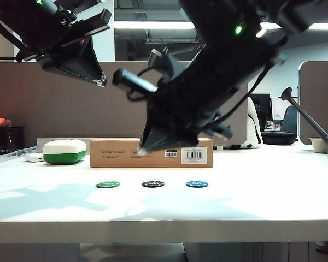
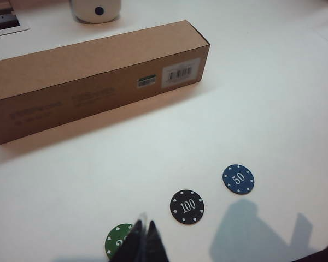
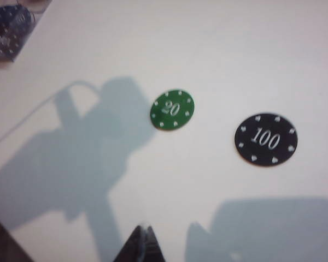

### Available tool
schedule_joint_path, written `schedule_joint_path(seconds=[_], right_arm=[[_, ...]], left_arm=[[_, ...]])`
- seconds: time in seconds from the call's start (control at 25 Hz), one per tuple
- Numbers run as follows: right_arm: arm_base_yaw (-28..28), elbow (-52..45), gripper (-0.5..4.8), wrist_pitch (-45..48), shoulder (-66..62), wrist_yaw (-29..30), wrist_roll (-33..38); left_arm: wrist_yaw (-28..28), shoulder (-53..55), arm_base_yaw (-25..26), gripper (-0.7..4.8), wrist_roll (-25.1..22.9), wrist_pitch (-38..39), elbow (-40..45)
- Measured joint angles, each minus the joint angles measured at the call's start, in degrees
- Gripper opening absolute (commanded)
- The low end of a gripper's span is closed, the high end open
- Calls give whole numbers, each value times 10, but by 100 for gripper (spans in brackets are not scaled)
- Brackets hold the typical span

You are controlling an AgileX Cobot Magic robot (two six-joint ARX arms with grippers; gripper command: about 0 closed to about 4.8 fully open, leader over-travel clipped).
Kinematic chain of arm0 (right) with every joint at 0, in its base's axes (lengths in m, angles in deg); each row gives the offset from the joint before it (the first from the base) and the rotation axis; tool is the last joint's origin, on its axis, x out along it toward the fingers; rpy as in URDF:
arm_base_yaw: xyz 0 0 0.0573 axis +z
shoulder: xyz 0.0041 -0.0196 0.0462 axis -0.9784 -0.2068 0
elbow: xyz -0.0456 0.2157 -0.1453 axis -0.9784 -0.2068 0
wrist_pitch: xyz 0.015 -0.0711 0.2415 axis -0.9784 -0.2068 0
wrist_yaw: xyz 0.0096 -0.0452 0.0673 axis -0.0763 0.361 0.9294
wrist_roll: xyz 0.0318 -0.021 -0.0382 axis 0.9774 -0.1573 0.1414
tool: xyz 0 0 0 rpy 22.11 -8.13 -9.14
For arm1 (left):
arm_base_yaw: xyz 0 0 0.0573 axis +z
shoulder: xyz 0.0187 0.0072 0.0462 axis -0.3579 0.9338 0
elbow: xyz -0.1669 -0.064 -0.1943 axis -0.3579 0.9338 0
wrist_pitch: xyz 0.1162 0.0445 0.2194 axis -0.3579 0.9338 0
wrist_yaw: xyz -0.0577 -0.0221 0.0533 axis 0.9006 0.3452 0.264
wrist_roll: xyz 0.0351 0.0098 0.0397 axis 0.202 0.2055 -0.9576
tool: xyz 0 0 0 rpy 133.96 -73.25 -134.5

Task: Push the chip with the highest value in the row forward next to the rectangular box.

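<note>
Three chips lie in a row on the white table: green 20 (image 1: 107, 184), black 100 chip (image 1: 153, 184) and blue 50 (image 1: 197, 184). Behind them lies the long brown rectangular box (image 1: 151, 153), a bare strip of table between. My right gripper (image 1: 142, 150) hangs shut and empty above the table, over the gap between green and black. Its wrist view shows the green chip (image 3: 172, 109) and the black chip (image 3: 265, 139) beyond its tip (image 3: 142, 229). My left gripper (image 1: 101, 82) is shut, high at the left. Its tip (image 2: 144, 226) overlaps the green chip (image 2: 117, 240); black chip (image 2: 187, 207), blue chip (image 2: 238, 179) and box (image 2: 98, 82) show.
A white-and-green rounded case (image 1: 64, 152) sits left of the box. A white device (image 1: 254, 128) stands behind the box's right end, and a dark spout (image 1: 306, 117) and white cup (image 1: 318, 144) are at the far right. The table's front edge (image 1: 164, 221) runs close before the chips.
</note>
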Motion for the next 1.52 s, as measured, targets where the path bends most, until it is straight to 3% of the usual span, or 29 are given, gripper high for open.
schedule_joint_path(seconds=[0.16, 0.56, 1.04, 1.52], right_arm=[[-2, 28, -6, -36, -57, -36, 2], [-10, 66, -6, -35, -102, -43, 4], [-12, 83, -6, -73, -108, -76, -10], [-23, 83, -6, -72, -109, -74, -12]], left_arm=[[0, 0, 0, -5, 0, 0, 0], [-1, 0, 0, -5, 0, 0, 0], [0, 0, 0, -5, 0, 0, 0], [0, 0, 0, -5, 0, 0, 0]])
